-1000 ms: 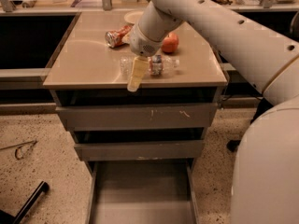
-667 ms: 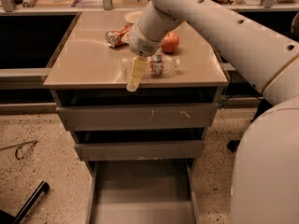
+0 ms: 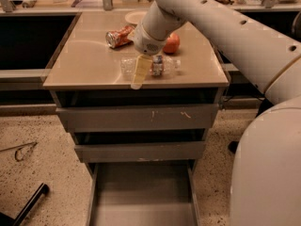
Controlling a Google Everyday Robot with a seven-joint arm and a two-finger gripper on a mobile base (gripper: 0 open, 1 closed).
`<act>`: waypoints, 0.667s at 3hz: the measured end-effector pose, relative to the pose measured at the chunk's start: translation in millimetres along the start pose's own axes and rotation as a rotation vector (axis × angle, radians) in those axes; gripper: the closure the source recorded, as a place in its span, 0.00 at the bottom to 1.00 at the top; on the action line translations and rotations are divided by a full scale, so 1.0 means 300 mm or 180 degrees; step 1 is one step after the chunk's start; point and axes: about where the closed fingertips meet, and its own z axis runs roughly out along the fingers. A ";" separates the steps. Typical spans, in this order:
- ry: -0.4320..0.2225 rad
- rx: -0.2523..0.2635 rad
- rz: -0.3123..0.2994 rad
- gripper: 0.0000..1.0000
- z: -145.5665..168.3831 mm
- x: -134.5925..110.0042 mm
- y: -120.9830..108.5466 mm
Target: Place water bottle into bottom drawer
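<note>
The water bottle (image 3: 162, 65) lies on its side near the front edge of the cabinet top (image 3: 84, 65). It is clear plastic with a dark label band. My gripper (image 3: 140, 72) hangs from the white arm and reaches down over the bottle's left half, its yellowish tip at the front edge of the top. The bottle's left part is partly hidden behind it. The bottom drawer (image 3: 141, 192) is pulled out below, a grey tray with nothing in it.
A crushed red can (image 3: 118, 36), a red-orange fruit (image 3: 172, 43) and a white plate (image 3: 135, 17) sit behind the bottle. Two upper drawers (image 3: 136, 117) stand slightly ajar. My white body (image 3: 268, 173) fills the right. A black bar (image 3: 28, 204) lies on the floor at left.
</note>
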 end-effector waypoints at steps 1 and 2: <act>0.0031 0.0113 0.0012 0.00 -0.026 0.035 -0.010; 0.0068 0.0136 0.0045 0.00 -0.032 0.068 -0.004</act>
